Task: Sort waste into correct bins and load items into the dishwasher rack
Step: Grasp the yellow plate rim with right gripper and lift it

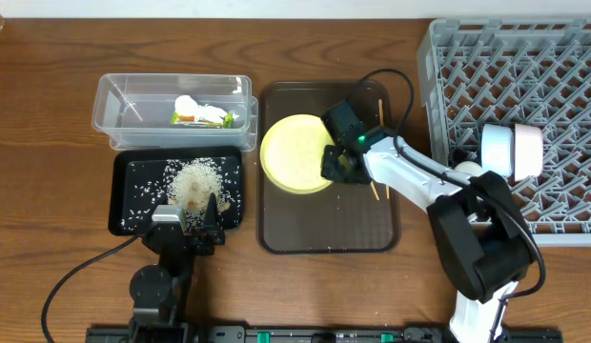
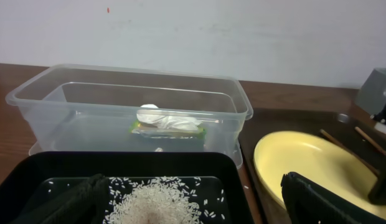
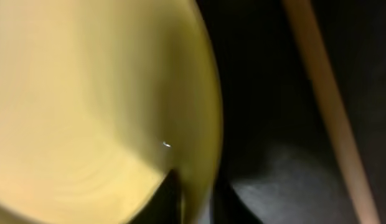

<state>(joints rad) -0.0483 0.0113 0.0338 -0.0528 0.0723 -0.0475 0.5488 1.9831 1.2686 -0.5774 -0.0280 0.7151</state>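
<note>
My right gripper (image 1: 339, 162) sits at the right rim of the yellow-green plate (image 1: 291, 152), one finger on each side of the edge. The close view is blurred, but the fingers are closing on the rim. The plate lies flat on the far part of the brown tray (image 1: 305, 233), and the chopsticks (image 1: 375, 191) lie just right of it on the same tray. Further right, the rack (image 1: 562, 57) already holds two bowls (image 1: 498, 148) near its left wall, with a small white cup (image 1: 467, 170) beside them.

My left gripper (image 1: 193, 217) hangs spread wide and empty over the near edge of the black tray (image 1: 129, 205), where the rice (image 1: 193, 181) is heaped. Beyond it, the clear tub (image 1: 119, 105) holds the wrapper (image 1: 205, 117) and the white scrap (image 1: 189, 103).

I judge the waste sorted and the bowls and cup loaded. The plate and the chopsticks are left to load.
</note>
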